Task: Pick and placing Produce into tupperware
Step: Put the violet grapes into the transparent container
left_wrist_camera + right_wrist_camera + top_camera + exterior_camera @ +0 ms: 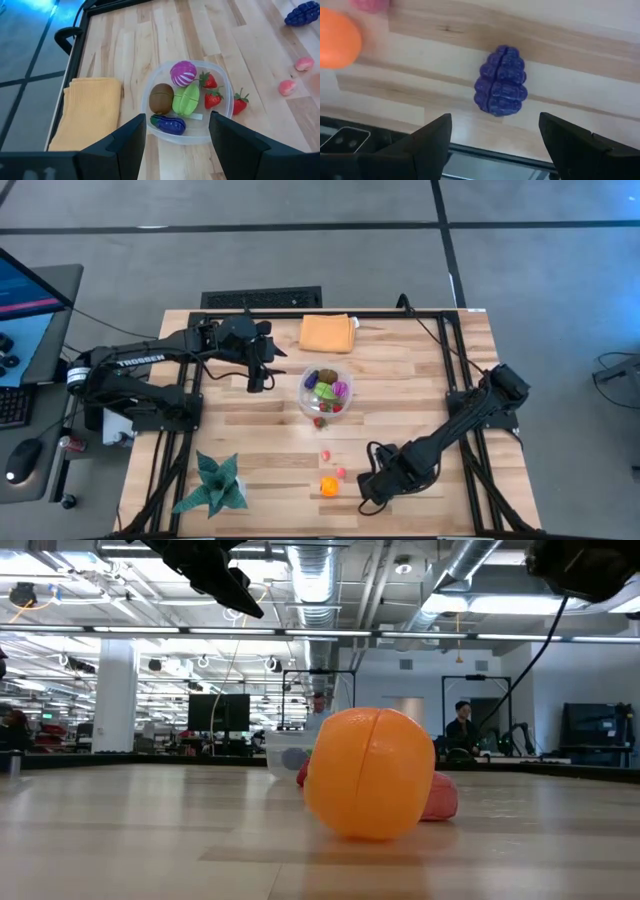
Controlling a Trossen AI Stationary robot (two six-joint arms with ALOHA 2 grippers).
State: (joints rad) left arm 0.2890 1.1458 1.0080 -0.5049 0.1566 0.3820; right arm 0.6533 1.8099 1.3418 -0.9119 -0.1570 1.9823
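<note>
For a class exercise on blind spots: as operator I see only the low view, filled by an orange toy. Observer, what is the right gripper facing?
Observer: The right gripper, open, faces a purple grape bunch on the table.
Operator: Anything in the tupperware?
Observer: The tupperware holds several toys, a brown kiwi included; one strawberry lies just outside.
Operator: Left gripper?
Observer: The left gripper is open, raised beside the tupperware.

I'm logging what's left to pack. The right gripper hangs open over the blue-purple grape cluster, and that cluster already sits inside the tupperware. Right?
Not quite. The grape cluster lies on the bare wooden table, not inside the tupperware; the right wrist view shows it. The right gripper does hang open over it.
</note>
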